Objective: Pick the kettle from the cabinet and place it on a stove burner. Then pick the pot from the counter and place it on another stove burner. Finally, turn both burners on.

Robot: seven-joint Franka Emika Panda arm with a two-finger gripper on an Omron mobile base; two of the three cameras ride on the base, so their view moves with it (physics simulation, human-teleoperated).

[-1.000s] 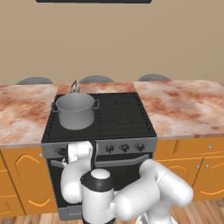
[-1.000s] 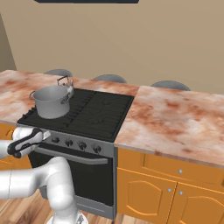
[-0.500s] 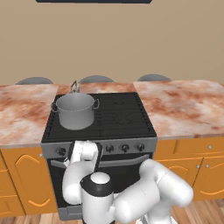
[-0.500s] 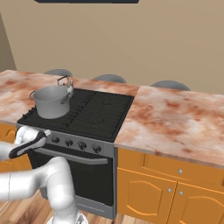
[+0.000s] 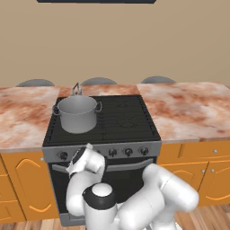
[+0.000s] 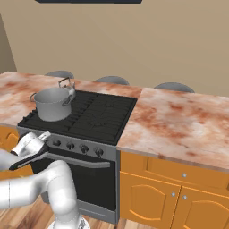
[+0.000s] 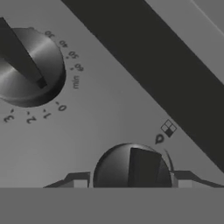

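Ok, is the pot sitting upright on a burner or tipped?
Upright. The pot stands level on the front-left burner grate of the range, its open rim facing up; the kettle stands just behind it.

Behind the counter, three grey rounded chair backs (image 5: 35, 82) are seen lined up along a plain tan wall (image 5: 179, 40). A dark strip of range hood (image 5: 96, 1) is glimpsed at the top edge. Below, a black oven door (image 6: 96, 183) with a steel bar handle (image 6: 80, 160) is shown, and wooden flooring (image 5: 211, 220) is spotted at the lower corner.
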